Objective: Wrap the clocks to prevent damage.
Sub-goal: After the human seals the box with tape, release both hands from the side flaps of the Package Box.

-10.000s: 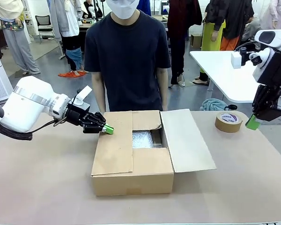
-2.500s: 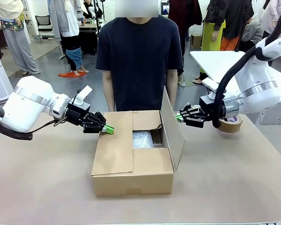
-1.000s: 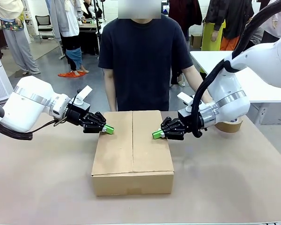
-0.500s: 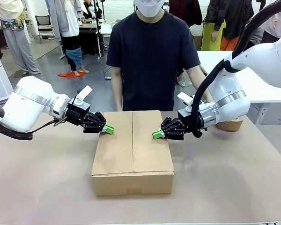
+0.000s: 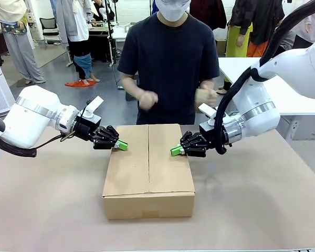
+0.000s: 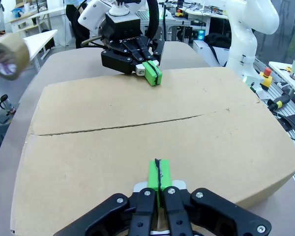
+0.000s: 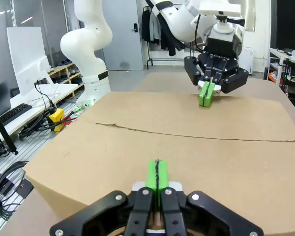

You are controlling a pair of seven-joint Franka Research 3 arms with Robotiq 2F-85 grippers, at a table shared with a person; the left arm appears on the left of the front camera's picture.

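Observation:
The clocks are hidden inside the closed cardboard box (image 5: 148, 157) in the middle of the table. My left gripper (image 5: 121, 145) is shut, its green pads resting on the left top flap near the far edge. My right gripper (image 5: 175, 150) is also shut, pads down on the right flap. The left wrist view looks over the box top (image 6: 137, 142) from my left gripper (image 6: 159, 174) to the right gripper (image 6: 151, 73) across the seam. The right wrist view mirrors this: my right gripper (image 7: 157, 173), the box top (image 7: 187, 147), the left gripper (image 7: 206, 93).
A person stands behind the box with both hands (image 5: 146, 98) raised at chest height. A brown tape roll (image 6: 7, 54) shows blurred in the air in the left wrist view. Brown table surface (image 5: 252, 199) lies bare around the box. A white table (image 5: 236, 68) stands back right.
The person's hands have come up from the sides to chest height, and the tape roll has left the table at the right. The left gripper has stayed on its flap, and the right gripper has come down onto the right flap.

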